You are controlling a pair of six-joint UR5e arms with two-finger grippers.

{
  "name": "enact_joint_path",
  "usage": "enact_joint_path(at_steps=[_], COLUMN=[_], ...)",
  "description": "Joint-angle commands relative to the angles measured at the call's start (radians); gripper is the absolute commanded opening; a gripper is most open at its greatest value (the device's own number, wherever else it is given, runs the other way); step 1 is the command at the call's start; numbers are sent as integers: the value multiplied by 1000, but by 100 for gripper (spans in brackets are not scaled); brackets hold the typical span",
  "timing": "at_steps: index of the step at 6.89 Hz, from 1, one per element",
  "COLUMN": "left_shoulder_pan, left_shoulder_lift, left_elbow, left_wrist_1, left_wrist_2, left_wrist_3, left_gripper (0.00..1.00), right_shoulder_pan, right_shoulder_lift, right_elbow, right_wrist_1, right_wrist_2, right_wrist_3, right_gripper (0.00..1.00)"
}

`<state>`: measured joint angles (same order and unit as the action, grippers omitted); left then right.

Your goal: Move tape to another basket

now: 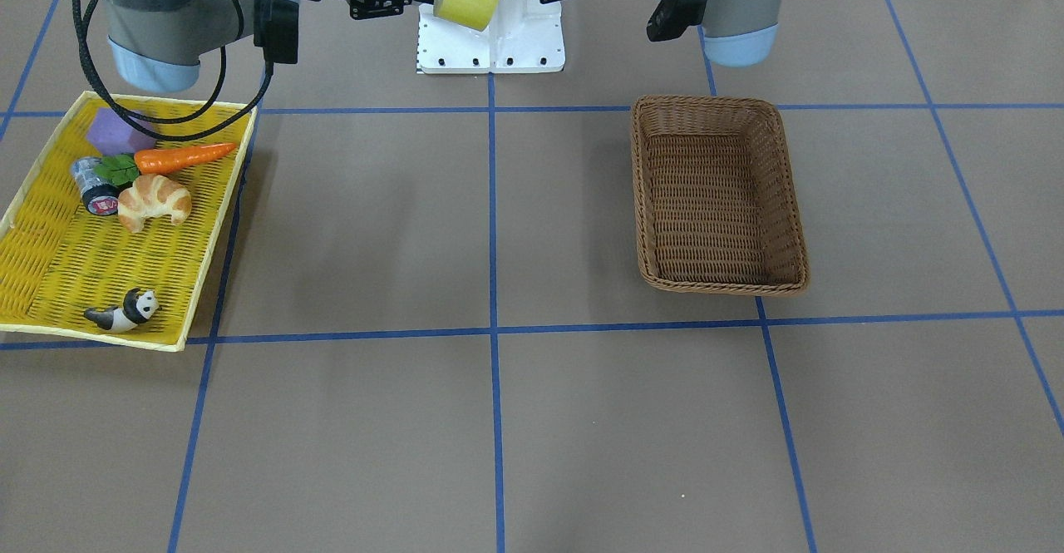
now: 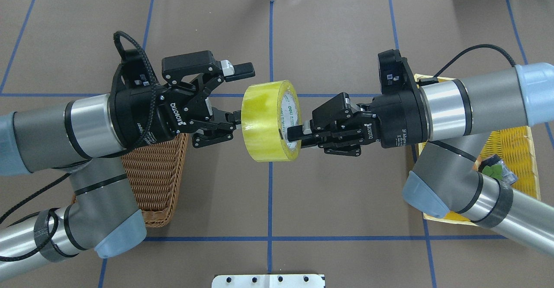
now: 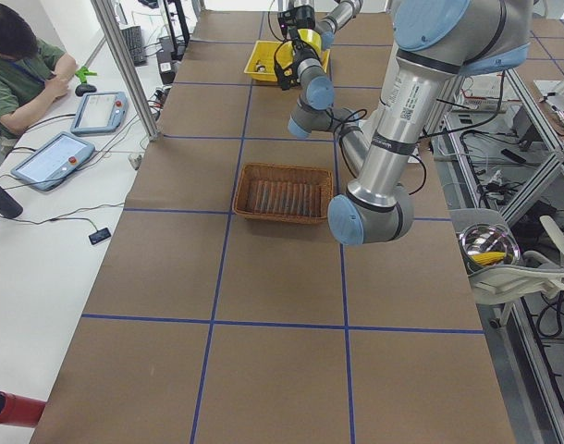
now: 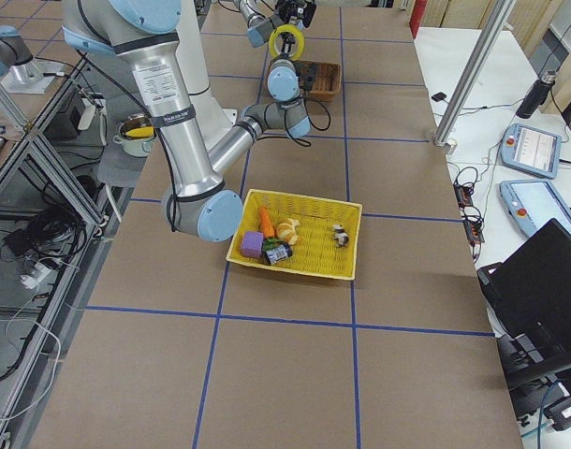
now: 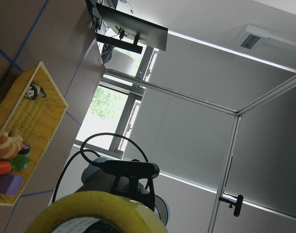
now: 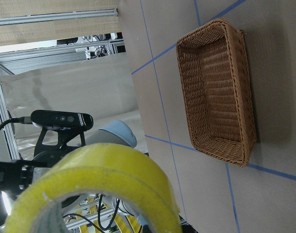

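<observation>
Right pincer (image 2: 296, 133) is pinching the tape (image 2: 265, 123) on the edge of the roll that is facing away from the basket (image 1: 721, 285). The tape is hanging in the air above the counter (image 1: 532, 420), standing on edge. It is well apart from the basket, on the side toward the yellow tray (image 1: 100, 338).

Left pincer (image 2: 239, 94) is sitting between basket and tape with its fingers spread wide. One fingertip is right against the roll's basket-facing side; cannot tell if it is touching.

The basket is lying flat on the counter with nothing showing in it, and the left arm is hanging over part of it in the overhead view.

The tray, far from the basket, is holding a carrot (image 1: 184, 157), a croissant (image 1: 154, 202), a purple block (image 1: 116, 130) and a panda figure (image 1: 125, 312).
</observation>
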<state>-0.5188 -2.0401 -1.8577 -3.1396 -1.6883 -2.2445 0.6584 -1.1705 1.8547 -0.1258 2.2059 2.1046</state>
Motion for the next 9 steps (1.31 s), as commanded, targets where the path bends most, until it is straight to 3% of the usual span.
enact_joint_path(at_steps=[1, 5, 6, 7, 8, 9], left_shoulder_pan=[20, 26, 29, 29, 29, 29], left_shoulder_lift=[0, -11, -11, -11, -3, -8], left_elbow=[-1, -5, -5, -6, -6, -12], left_wrist_1=[-5, -5, -5, -5, -5, -7], left_wrist_2=[1, 1, -1, -1, -2, -4], left_wrist_3=[2, 2, 2, 2, 6, -6], left_gripper=[73, 62, 43, 4, 0, 0], right_shoulder_pan=[0, -5, -5, -6, -10, -10], right_shoulder_lift=[0, 0, 0, 0, 0, -1], right_elbow=[-2, -2, 0, 1, 3, 3], right_wrist_1=[0, 2, 2, 2, 2, 3], right_wrist_2=[0, 1, 0, -3, -9, -9], right_wrist_3=[-2, -2, -2, 5, 15, 24], right_gripper=[0, 0, 0, 38, 99, 100])
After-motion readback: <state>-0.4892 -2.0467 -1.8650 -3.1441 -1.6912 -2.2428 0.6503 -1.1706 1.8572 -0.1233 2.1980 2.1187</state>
